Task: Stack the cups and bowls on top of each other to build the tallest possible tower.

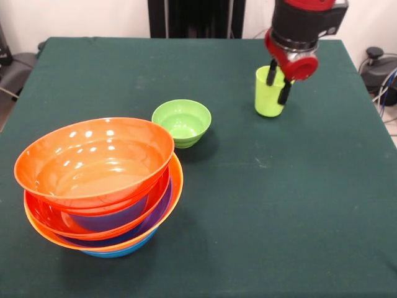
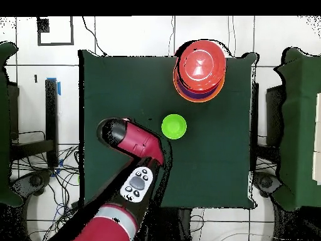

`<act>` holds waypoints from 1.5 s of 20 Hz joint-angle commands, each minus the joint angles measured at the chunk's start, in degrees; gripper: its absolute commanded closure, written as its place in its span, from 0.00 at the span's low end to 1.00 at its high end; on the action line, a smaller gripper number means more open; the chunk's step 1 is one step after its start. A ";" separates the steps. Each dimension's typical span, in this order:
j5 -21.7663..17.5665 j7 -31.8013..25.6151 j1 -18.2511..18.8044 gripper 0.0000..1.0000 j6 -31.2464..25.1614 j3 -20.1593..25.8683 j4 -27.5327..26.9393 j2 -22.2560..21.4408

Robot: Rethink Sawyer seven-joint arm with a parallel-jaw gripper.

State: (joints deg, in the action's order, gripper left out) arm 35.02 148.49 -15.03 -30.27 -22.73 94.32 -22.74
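overhead view hides the cup beneath the end effector.

We see a table covered in dark green cloth. Three things rest directly on it: a nested tower of bowls with a blue bowl at its base, a small lime-green bowl just beside the tower, and a lime-green cup, upright, well apart from both.

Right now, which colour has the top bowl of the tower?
Orange: the top bowl shows best in the front view.
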 commanded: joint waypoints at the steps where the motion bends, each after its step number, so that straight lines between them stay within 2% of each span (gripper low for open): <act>1: -0.42 16.82 -3.33 0.00 -12.03 -0.58 -1.24 -3.11; 3: -0.42 17.16 -3.84 0.00 -13.11 -1.09 -1.27 -3.75; 14: 1.84 15.57 -3.58 0.00 -6.01 2.53 4.65 -4.05; 25: 1.85 14.03 -2.08 0.00 -2.10 3.78 4.50 -1.71; 30: 2.45 13.60 -1.26 0.00 1.76 5.09 5.59 -0.32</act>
State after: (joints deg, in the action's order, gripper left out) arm 35.49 153.05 -18.06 -34.30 -25.33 95.90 -26.66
